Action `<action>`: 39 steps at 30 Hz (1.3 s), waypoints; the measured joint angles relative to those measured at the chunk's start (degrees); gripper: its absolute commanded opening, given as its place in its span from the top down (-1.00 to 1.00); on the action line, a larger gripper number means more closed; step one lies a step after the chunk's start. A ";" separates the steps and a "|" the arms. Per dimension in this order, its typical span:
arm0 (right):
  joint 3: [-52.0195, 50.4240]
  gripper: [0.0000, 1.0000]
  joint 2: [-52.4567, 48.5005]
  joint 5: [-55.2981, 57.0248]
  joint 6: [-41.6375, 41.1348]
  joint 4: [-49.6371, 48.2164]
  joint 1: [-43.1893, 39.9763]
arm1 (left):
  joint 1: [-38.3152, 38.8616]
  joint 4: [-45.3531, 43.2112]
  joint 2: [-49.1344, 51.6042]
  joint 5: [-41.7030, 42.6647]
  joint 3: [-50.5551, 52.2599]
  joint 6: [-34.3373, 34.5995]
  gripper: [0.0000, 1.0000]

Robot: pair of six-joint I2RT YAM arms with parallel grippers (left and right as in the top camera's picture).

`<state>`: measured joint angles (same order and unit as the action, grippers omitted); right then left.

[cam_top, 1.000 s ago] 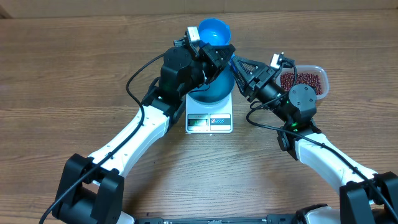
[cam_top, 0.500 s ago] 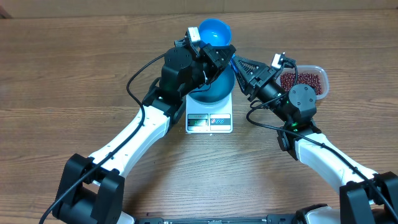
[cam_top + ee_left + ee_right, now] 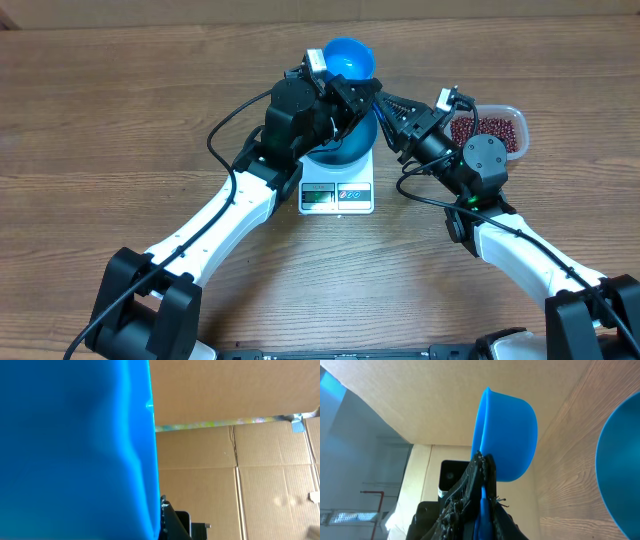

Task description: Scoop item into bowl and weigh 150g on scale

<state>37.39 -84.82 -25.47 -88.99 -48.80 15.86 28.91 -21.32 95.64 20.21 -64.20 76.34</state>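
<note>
**A:** Where are the beans (image 3: 490,128)?

**B:** Heaped in the clear tub (image 3: 522,120) on the right of the desk (image 3: 120,120), just beyond my right arm and well apart from the bowl.

**A:** And the bowl (image 3: 342,154)?

**B:** On the scale (image 3: 337,197), mid-desk. It covers most of the plate, and the display strip shows at the near edge. My left arm hangs over the bowl and shades it.

**A:** What do your fingers have?

**B:** My right fingers (image 3: 466,494) are drawn almost together on the thin blue handle of the scoop (image 3: 348,57). The handle runs up between them to the cup. The cup is off the desk, mouth up, above the far side of the bowl.

**A:** And the left?

**B:** My left fingers (image 3: 352,95) are pressed fully together, just beside the scoop and near my right ones. A blue wall fills half my left wrist view, with cardboard behind it. I cannot tell whether those fingers pinch anything.
</note>
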 measured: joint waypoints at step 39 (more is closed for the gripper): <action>1.64 0.93 1.05 -4.04 8.37 -5.97 -1.84 | -3.17 -29.18 -0.09 17.03 1.22 2.08 -1.00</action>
<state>39.03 -83.77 -29.52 -80.62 -54.76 14.02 25.74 -50.50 95.55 37.23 -62.98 78.41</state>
